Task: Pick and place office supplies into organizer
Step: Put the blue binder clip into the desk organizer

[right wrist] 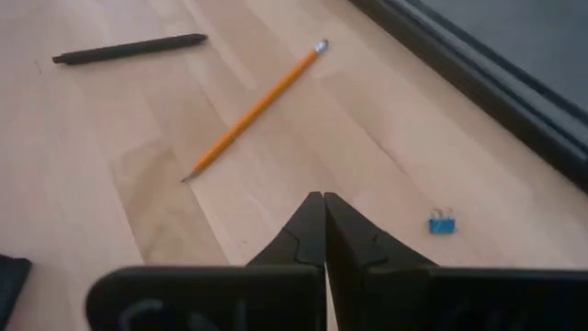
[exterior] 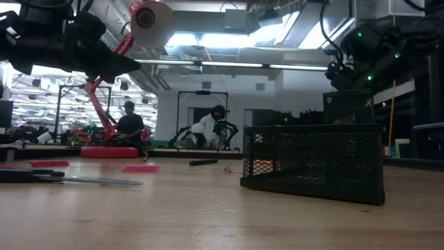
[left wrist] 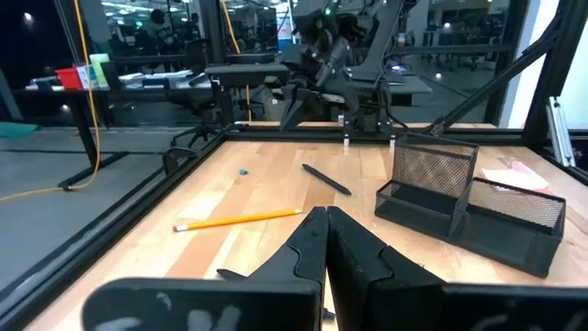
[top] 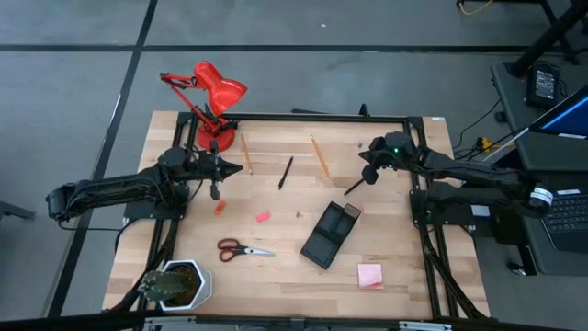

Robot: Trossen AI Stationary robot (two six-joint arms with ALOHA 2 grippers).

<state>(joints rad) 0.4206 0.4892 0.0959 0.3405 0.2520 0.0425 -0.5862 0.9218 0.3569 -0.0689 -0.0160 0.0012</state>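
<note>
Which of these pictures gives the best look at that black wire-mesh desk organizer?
The left wrist view: the black wire-mesh desk organizer shows its tall cup and low compartments at an angle. The low view shows only one mesh side, close up. The high view shows a small dark rectangle. The right wrist view does not clearly show it.

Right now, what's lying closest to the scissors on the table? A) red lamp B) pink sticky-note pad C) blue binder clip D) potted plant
D. In the high view the scissors lie near the table's front-left part, with the potted plant just beyond their handles at the corner; the sticky-note pad, lamp and binder clip all sit farther off.
</note>
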